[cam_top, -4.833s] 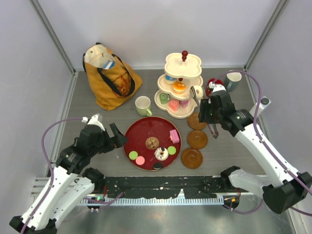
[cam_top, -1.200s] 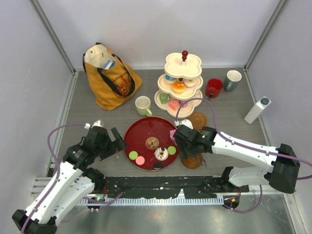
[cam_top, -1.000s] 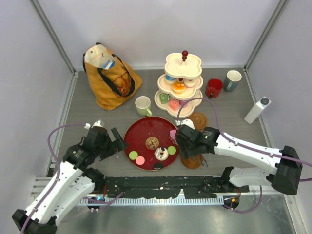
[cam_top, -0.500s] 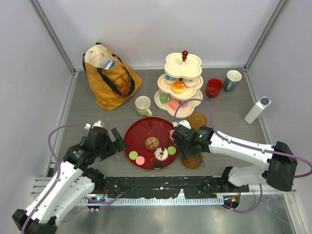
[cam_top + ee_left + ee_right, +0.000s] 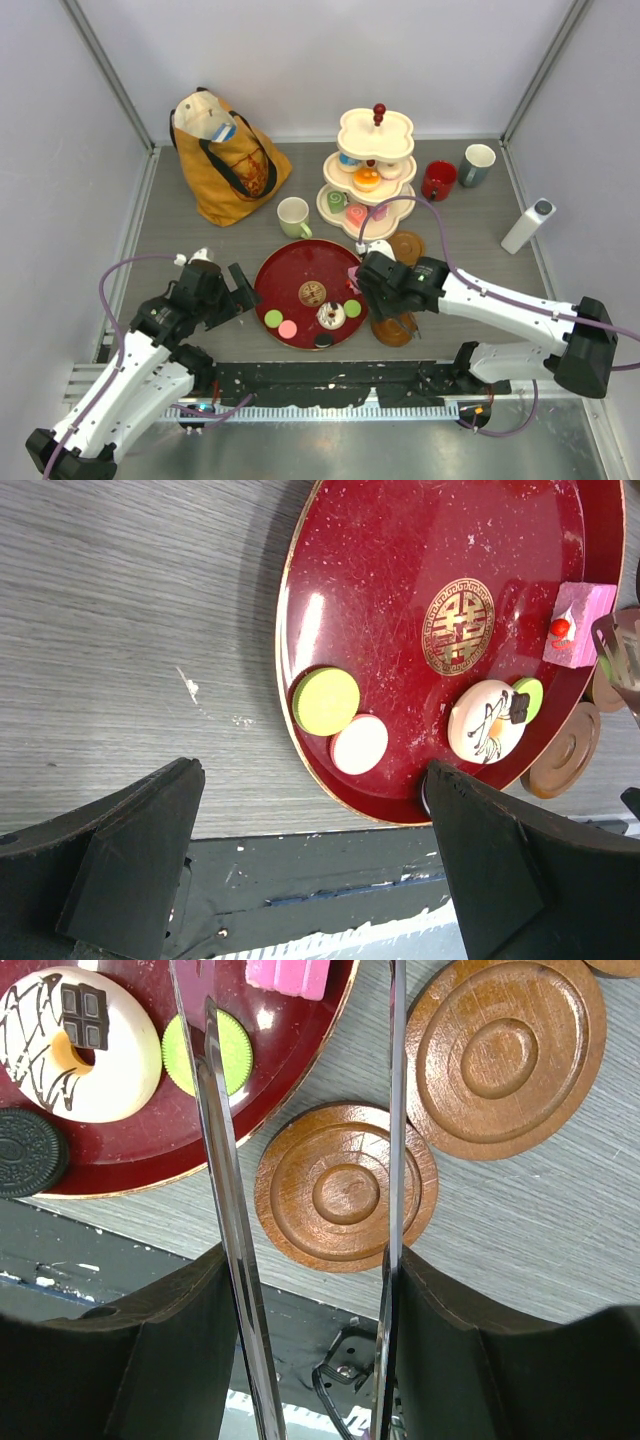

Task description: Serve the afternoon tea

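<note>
- The step in hand, as I judge it, is fetching a pastry off the big round dark-red tray (image 5: 300, 262) for the cream three-tier cake stand (image 5: 375, 135), which already carries several.
- The right tool (image 5: 308, 1252) is grasping a pair of long metal tongs (image 5: 228, 1190), whose blades stand apart. They reach over the tray's right rim, near the pink square cake slice with a red cherry (image 5: 575, 620) and a small lime-green macaron (image 5: 205, 1052).
- The left tool (image 5: 310, 768) is released, its fingers spread wide and holding nothing, beside the tray's left edge.
- Also on the tray are a white donut with chocolate drizzle (image 5: 487, 720), a larger lime-green macaron (image 5: 326, 701), a pale pink macaron (image 5: 358, 744) and a dark chocolate sandwich biscuit (image 5: 30, 1152) at the near rim.
- The red mug (image 5: 438, 180), pale green mug (image 5: 293, 215) and grey-blue mug (image 5: 478, 163) stand on the grey bench (image 5: 180, 240), none of them on the round brown wooden saucers (image 5: 345, 1188).
- The next move calls for bringing the blade tips down on either side of one pastry and squeezing gently, because smooth metal may slip on a small round piece.
- The tongs' tips are cut off at the top of the right wrist view and hidden under the arm from above. I cannot tell which pastry they are lined up with, or whether they touch it.
</note>
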`<state>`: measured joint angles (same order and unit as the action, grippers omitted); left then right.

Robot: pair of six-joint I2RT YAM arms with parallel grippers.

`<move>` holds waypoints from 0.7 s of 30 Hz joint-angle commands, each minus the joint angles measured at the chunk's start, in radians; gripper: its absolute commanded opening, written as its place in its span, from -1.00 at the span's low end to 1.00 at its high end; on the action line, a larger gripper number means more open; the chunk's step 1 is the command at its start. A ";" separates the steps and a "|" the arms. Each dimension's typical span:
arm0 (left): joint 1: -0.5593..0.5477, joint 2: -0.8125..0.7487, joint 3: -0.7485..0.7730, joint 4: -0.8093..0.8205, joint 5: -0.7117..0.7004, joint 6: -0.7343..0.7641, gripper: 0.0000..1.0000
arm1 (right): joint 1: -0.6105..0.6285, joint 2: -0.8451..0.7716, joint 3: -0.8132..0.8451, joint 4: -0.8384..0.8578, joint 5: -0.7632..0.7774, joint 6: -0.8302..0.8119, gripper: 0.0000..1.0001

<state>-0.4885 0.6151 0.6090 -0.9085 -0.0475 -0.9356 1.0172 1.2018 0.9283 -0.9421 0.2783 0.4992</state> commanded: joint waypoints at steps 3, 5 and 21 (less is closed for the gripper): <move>0.004 -0.005 -0.005 0.030 0.009 0.004 0.99 | 0.001 -0.012 0.004 0.028 -0.033 -0.010 0.19; 0.004 -0.005 -0.003 0.030 0.008 0.006 0.99 | 0.003 0.004 -0.006 0.031 -0.034 -0.011 0.19; 0.004 -0.011 -0.014 0.030 0.005 0.003 0.99 | 0.001 0.117 -0.005 0.040 -0.042 -0.017 0.13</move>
<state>-0.4885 0.6102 0.5964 -0.9077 -0.0475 -0.9356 1.0172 1.2964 0.9104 -0.9279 0.2329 0.4908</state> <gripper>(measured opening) 0.994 0.577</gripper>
